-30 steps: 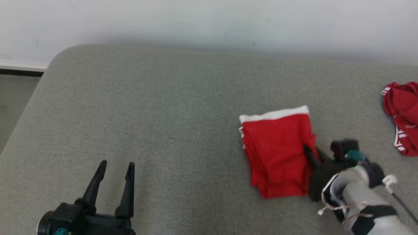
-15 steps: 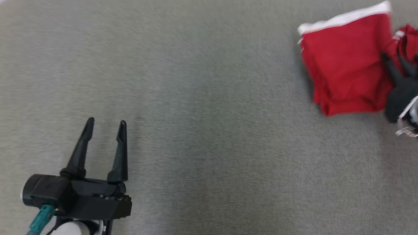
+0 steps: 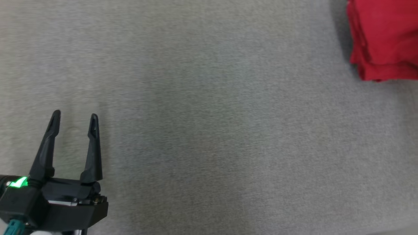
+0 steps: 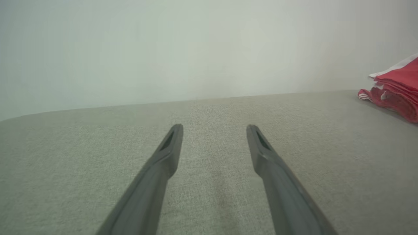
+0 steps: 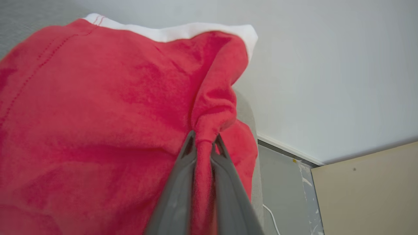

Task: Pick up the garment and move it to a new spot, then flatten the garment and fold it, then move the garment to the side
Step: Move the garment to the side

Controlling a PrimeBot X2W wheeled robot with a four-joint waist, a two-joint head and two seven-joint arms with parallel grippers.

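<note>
Right pincer clamped on red garment, left pincer wide over grey cushion, pale wall behind.

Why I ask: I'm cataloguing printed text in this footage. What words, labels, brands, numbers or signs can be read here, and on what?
None: no word, brand, number or sign can be read in these views.
The red garment is plain cloth with a white band, no print.
The left gripper carries a green light, no lettering.
The grey cushion and wall are blank.
</note>
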